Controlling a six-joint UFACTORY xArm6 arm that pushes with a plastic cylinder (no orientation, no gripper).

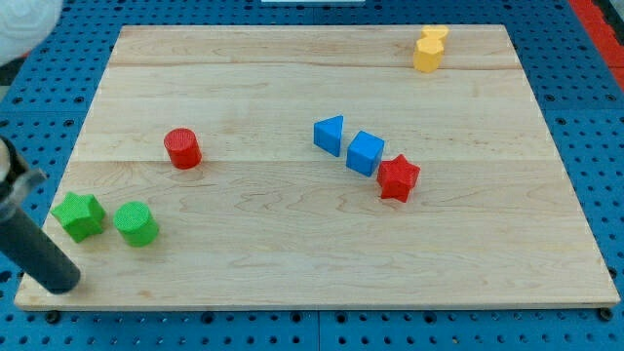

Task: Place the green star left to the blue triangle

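Dark rod, tip point(64, 284) resting at the near left corner of the pale wooden board point(292, 253), just near-left of the ridged green star point(79, 215); no hand, a bare rod holding nothing. Green cylinder point(136, 223) just right of the star. Blue triangle point(330, 135) well apart to the right at mid-board, then blue cube point(366, 153), red star point(398, 177); red cylinder point(182, 148) left, yellow blocks point(429, 48) far right.

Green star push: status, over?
My tip at board's bottom-left, just below the green star, not touching. Star far left of the blue triangle. Green cylinder and red cylinder sit between.
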